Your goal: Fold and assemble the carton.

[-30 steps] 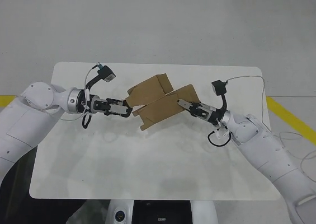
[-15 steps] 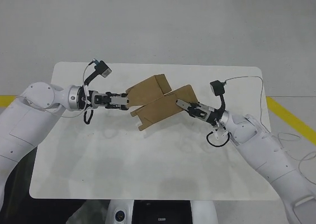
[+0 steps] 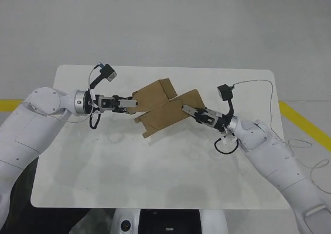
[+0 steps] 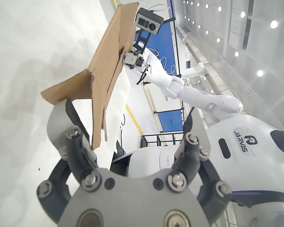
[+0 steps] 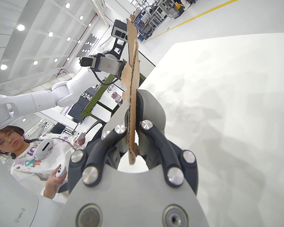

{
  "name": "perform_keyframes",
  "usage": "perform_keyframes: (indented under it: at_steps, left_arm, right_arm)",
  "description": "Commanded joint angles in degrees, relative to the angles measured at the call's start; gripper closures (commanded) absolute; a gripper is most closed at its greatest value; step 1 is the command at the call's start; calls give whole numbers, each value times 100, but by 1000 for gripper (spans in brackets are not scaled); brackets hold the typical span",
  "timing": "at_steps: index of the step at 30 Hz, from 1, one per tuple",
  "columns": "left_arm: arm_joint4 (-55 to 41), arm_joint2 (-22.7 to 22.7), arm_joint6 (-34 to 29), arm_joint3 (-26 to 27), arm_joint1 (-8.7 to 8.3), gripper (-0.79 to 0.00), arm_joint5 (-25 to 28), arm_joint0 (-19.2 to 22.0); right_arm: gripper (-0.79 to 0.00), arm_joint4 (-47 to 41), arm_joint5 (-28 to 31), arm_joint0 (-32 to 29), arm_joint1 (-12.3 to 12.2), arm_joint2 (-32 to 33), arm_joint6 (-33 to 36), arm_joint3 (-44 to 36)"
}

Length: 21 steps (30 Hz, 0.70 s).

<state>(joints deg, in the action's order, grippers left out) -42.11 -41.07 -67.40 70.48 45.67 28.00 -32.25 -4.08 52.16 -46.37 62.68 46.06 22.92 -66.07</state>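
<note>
holding the flattened cardboard carton (image 3: 165,105) up over the white table (image 3: 153,175), an arm at each end.
the right gripper (image 5: 132,109) is clamped on one edge; the left gripper (image 4: 129,109) stands wide, one finger (image 4: 59,112) against a loose flap (image 4: 68,88), gripping nothing. looks like the opening-out step, barely begun; next the left claw should pinch that flap and pull the panels apart.

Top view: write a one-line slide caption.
Cardboard carton held over the white table: right claw clamps one edge, open left claw brackets the opposite flap.
</note>
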Motion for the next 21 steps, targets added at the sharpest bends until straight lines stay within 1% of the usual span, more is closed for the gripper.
perform_keyframes:
  at_steps: [1, 2, 6, 13, 15, 18, 20, 21]
  left_arm:
    - [22, -41, 11, -41, 16, -422, -18, -32]
    - [21, -60, 13, -51, 24, -388, -26, -47]
    - [55, -142, 14, -97, 50, -342, -62, -99]
    - [195, -232, -16, -150, 104, -342, -161, -175]
    - [242, -250, -19, -156, 123, -329, -185, -186]
    - [303, -279, -29, -183, 153, -243, -208, -197]
    - [341, -303, -33, -203, 170, -160, -213, -205]
    - [350, -317, -34, -215, 178, -105, -227, -212]
  right_arm:
    - [0, 2, 4, -6, 15, 12, 26, 8]
    - [0, 5, 6, -9, 23, 19, 33, 14]
    - [0, 24, 23, -27, 50, 46, 66, 31]
    - [0, 30, 28, -60, 87, 114, 129, 48]
    - [0, 29, 36, -71, 96, 134, 154, 46]
    - [0, 28, 37, -85, 108, 165, 186, 47]
    - [0, 32, 36, -97, 117, 183, 203, 43]
    - [0, 32, 42, -104, 122, 189, 214, 39]
